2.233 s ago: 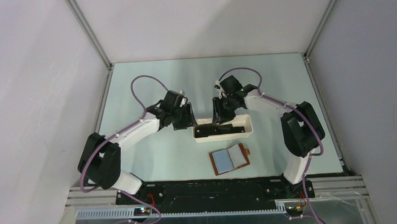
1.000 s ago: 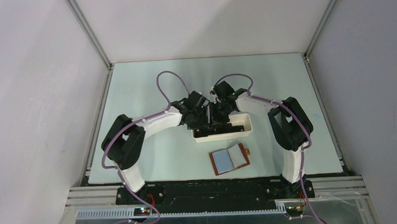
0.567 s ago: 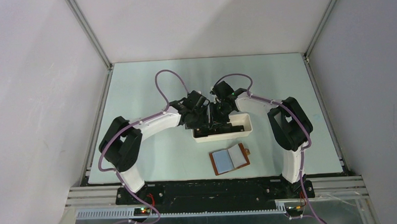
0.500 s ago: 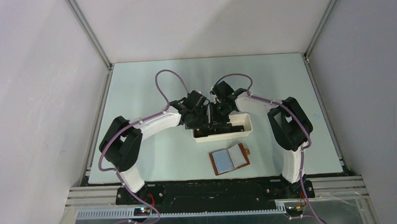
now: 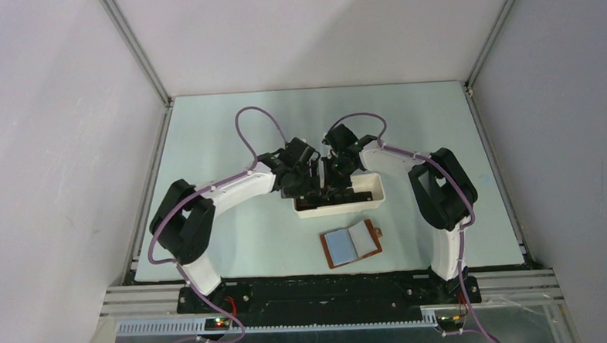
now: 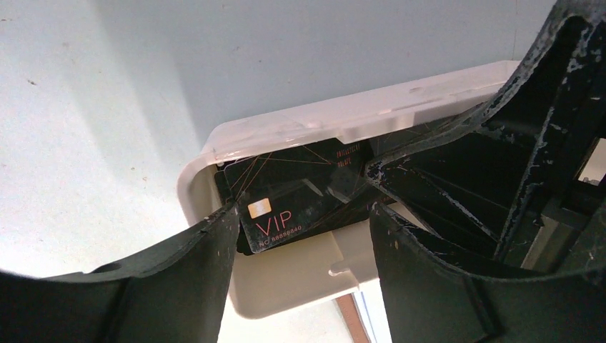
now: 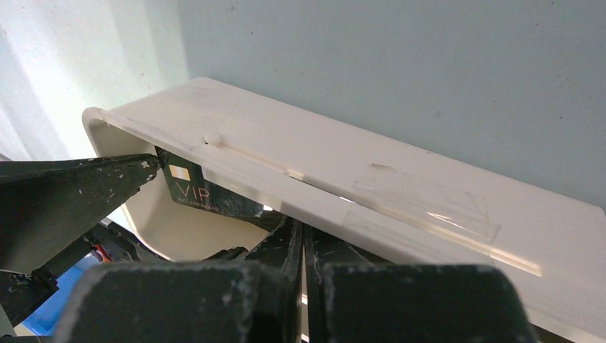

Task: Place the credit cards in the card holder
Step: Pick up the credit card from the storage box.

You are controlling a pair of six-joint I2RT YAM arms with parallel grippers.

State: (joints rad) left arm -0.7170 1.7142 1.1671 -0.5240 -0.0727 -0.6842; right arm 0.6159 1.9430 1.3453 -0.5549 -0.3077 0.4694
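Nothing is filed yet: the card holder [image 5: 351,244] lies open and flat on the counter [image 5: 229,136] at 6 o'clock from the white tray [image 5: 348,209], its pale pockets showing no card, while the credit cards [image 6: 236,182] sit dark along most of the tray's length. Every card is left to move, by my reading. The topmost, a black VIP card [image 6: 286,204], lies askew over another. The left tool [image 6: 300,214] has its jaws spread wide to either side of that card, gripping nothing. The right tool [image 7: 301,230] has its jaws pressed together, tip against the card's 3 o'clock edge; whether the card is pinched between them I cannot tell.
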